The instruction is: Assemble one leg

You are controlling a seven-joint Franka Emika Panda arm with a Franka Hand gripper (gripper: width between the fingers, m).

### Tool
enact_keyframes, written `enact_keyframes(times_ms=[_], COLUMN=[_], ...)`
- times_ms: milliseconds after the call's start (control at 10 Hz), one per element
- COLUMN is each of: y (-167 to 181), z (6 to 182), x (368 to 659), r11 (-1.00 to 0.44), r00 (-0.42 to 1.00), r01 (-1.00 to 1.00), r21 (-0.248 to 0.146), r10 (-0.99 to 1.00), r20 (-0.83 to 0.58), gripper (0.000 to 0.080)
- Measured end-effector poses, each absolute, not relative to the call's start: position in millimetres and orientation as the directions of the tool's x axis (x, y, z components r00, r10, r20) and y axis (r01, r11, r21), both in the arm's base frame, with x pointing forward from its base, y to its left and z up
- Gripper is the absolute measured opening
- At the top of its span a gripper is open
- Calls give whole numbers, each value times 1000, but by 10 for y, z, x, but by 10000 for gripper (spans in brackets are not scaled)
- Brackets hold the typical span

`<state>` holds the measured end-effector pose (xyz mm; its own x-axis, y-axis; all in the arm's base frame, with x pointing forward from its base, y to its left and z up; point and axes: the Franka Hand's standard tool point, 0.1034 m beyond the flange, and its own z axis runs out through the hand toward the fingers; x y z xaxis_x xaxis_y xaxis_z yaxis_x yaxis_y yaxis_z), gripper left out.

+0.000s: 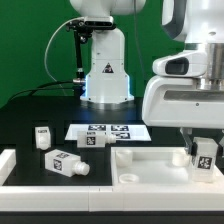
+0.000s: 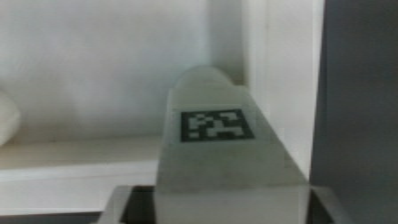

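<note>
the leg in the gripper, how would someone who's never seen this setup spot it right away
In the exterior view, start from the big white arm housing on the exterior view's right and follow it down to the gripper over the large flat white panel. The leg is the small white block with a black-and-white tag held upright there. Unlike the other legs on the black table, it is off the table.

**Colours & patterns**

Desk [image 1: 30, 115]: black. Marker board [image 1: 108, 131]: white w/ black-&-white square tags. Panel [image 1: 150, 163]: plain white, incl. rim. Loose leg [image 1: 66, 163]: white, b&w tag on side; another leg [image 1: 42, 137] behind it: white, b&w tag too. Leg [image 1: 205, 157] at claw [image 1: 204, 150]: white, b&w tag; in wrist view this leg [image 2: 219, 150] looks grey-white, tag black w/ white pixel pattern. Arm base [image 1: 106, 70]: white, dark logo, bluish glow underneath.
</note>
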<state>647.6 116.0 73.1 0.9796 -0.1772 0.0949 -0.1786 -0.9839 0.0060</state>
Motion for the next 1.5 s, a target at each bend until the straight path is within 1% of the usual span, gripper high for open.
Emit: enact_keyframes(times_ms=[200,300,400,500,600,800,900,1000,1100,1200,1300,1500], y=[1138,1119,1099,1087,1092,1079,1063,1043,1070,1073,1066,1067], z=[728,726,722,722,724,721,719,715,713,710,711,710], x=[6472,6471,6460,6451,6451,6448,6439,6424,6409,6398,6389,6385], r11=[-905,-838,-696,-575,-569,-477,-360,-188,-68,104,190,281], r00=[900,834,691,570,565,473,357,187,67,-102,-187,-276], r01=[-425,-545,-717,-817,-820,-877,-930,-979,-994,-990,-976,-954], r21=[-8,-25,-48,-55,-52,-59,-69,-83,-90,-99,-104,-102], r10=[-424,-544,-718,-818,-821,-878,-933,-982,-998,-994,-981,-959], r20=[99,95,83,76,77,69,51,17,4,-23,-44,-60], gripper=[286,286,286,286,287,287,287,287,287,287,287,287])
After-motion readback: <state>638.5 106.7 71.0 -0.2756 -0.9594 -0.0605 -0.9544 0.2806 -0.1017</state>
